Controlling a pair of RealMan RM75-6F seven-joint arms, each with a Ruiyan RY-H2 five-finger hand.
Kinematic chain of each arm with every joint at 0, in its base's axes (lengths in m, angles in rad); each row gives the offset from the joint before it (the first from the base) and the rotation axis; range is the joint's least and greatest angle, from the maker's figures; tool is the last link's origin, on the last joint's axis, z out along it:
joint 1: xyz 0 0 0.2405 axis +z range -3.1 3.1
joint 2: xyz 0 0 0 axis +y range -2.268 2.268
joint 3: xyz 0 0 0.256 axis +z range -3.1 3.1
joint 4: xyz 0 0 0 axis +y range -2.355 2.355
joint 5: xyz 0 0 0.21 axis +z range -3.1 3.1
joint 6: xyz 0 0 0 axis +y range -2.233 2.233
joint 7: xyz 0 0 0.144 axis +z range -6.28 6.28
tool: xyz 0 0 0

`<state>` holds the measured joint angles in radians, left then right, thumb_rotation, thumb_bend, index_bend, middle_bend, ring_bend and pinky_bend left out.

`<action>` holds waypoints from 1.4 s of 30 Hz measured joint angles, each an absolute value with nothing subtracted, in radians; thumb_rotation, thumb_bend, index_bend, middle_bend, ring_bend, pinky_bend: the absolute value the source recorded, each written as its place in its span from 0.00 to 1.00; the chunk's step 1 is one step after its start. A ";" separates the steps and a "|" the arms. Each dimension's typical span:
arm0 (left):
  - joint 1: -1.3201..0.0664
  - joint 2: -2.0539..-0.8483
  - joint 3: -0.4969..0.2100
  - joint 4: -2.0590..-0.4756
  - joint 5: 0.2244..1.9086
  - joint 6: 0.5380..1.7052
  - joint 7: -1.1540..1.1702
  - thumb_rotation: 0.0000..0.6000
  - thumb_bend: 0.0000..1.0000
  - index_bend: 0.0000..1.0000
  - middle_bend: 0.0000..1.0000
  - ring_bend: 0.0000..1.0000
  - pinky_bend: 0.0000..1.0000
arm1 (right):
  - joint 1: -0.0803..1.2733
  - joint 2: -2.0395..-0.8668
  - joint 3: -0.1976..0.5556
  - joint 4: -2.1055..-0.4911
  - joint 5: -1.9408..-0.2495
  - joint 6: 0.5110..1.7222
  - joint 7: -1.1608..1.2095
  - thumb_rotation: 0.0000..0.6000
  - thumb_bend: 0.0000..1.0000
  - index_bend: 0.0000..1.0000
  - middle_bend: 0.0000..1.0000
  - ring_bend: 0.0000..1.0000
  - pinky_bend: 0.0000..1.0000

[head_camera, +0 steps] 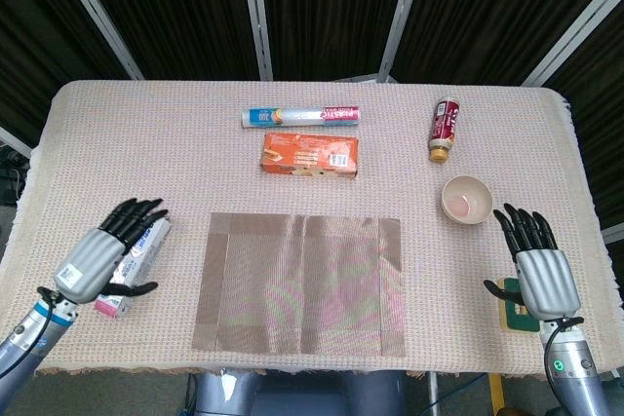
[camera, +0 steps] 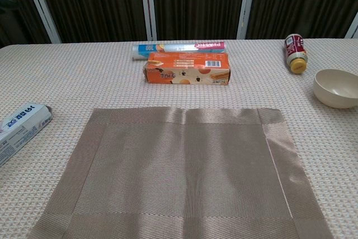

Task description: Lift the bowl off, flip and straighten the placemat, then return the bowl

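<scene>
The brown woven placemat point(head_camera: 302, 283) point(camera: 179, 172) lies flat and square near the table's front edge, with nothing on it. The cream bowl point(head_camera: 466, 199) point(camera: 336, 88) stands upright on the cloth to the mat's right, apart from it. My left hand point(head_camera: 102, 255) hovers open, fingers spread, over the toothpaste box to the mat's left. My right hand point(head_camera: 538, 265) is open at the table's right front edge, just in front of the bowl, touching nothing. Only a dark fingertip of my left hand shows in the chest view, at the upper left edge.
A toothpaste box point(head_camera: 136, 258) point(camera: 19, 129) lies left of the mat. An orange carton point(head_camera: 310, 155) point(camera: 186, 69) and a film roll point(head_camera: 300, 116) point(camera: 179, 47) lie behind it. A small bottle point(head_camera: 445, 129) point(camera: 295, 53) lies at back right. A green object point(head_camera: 514, 306) sits by the right hand.
</scene>
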<state>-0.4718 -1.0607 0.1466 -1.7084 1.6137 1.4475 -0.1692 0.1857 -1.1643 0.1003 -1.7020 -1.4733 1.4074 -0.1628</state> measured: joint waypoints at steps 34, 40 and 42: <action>-0.320 -1.081 -0.036 -1.735 1.250 1.452 0.115 1.00 0.00 0.00 0.00 0.00 0.00 | 0.548 -1.543 0.180 -0.973 -1.275 0.901 -0.124 1.00 0.11 0.40 0.00 0.00 0.00; -0.314 -1.084 -0.047 -1.726 1.253 1.438 0.112 1.00 0.00 0.00 0.00 0.00 0.00 | 0.567 -1.595 0.181 -0.878 -1.265 0.881 -0.100 1.00 0.29 0.55 0.00 0.00 0.00; -0.313 -1.086 -0.048 -1.725 1.254 1.436 0.114 1.00 0.00 0.00 0.00 0.00 0.00 | 0.569 -1.606 0.180 -0.863 -1.271 0.887 -0.084 1.00 0.34 0.59 0.00 0.00 0.00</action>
